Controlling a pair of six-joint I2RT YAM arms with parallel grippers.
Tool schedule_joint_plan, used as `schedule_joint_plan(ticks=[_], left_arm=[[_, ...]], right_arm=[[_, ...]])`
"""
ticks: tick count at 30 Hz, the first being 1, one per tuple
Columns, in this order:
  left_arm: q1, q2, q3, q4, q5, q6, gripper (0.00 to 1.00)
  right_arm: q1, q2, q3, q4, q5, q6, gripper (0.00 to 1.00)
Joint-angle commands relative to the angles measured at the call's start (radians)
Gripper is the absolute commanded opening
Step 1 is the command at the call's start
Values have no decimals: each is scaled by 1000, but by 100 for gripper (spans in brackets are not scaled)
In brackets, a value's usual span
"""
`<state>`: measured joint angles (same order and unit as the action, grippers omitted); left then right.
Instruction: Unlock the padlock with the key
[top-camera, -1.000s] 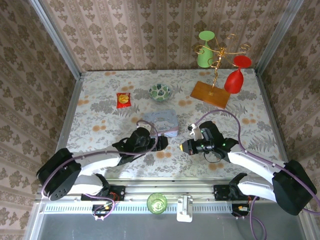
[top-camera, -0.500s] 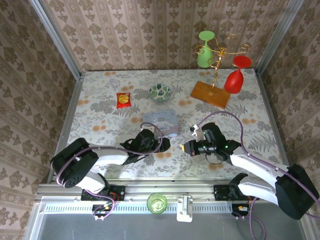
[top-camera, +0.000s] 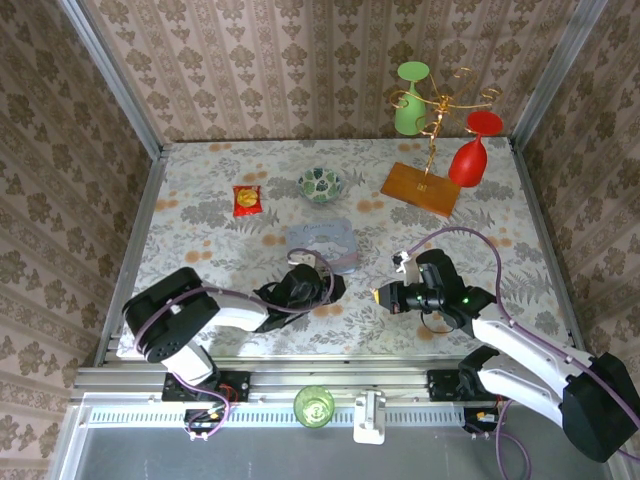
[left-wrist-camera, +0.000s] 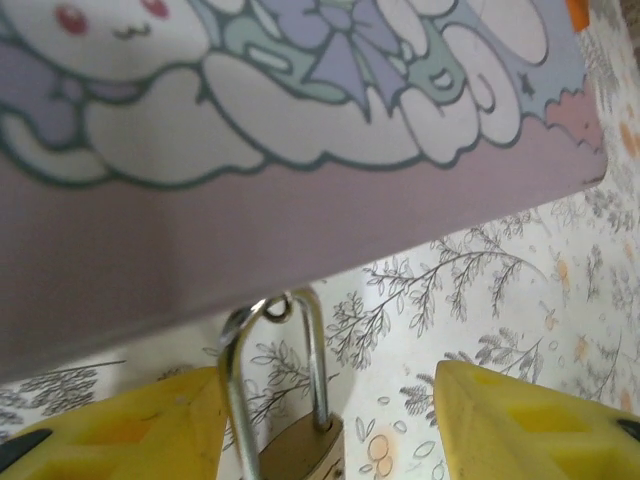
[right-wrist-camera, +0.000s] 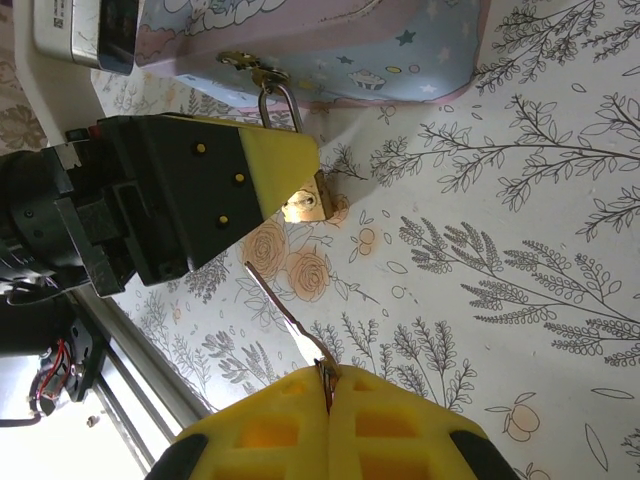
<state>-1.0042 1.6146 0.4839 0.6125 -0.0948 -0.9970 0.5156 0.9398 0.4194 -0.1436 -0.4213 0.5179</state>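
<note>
We see the left gripper (left-wrist-camera: 325, 400) with its jaws partly apart. The padlock (left-wrist-camera: 300, 450) sits between the yellow fingers (left-wrist-camera: 520, 420), close to one and clear of the other, and its silvery shackle is hooked to the pastel tin (left-wrist-camera: 300, 150) just ahead (the lid shows a white cartoon character among clouds, and any lettering is too small for us to read). The right gripper (right-wrist-camera: 328, 385) is pinched tight on the key (right-wrist-camera: 285, 315), whose thin blade juts forward toward the padlock's brass body, near it but not touching.

padlock (left-wrist-camera: 303, 450) body off btm edge
</note>
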Motion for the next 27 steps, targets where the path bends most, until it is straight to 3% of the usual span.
schedule_joint_plan(ticks=[1, 6, 9, 16, 20, 23, 27], left_arm=[[-39, 77, -19, 79, -60, -113, 58], [-72, 211, -61, 310, -166, -221, 43], [-96, 277, -62, 365, -218, -272, 41], [-159, 234, 16, 72, -329, -335, 41], [-161, 281, 49, 83, -315, -352, 36], [-159, 300, 68, 93, -297, -334, 20], [-149, 258, 61, 76, -292, -299, 16]], right_arm=[[-8, -22, -15, -34, 12, -22, 0], [-15, -48, -29, -37, 8, -22, 0], [-19, -64, -33, -54, 4, -26, 0], [-36, -109, -48, -83, 5, -32, 0], [-45, -110, -52, -81, 3, -32, 0], [-51, -110, -53, -76, 4, -29, 0], [-54, -77, -62, -40, -20, -4, 0]])
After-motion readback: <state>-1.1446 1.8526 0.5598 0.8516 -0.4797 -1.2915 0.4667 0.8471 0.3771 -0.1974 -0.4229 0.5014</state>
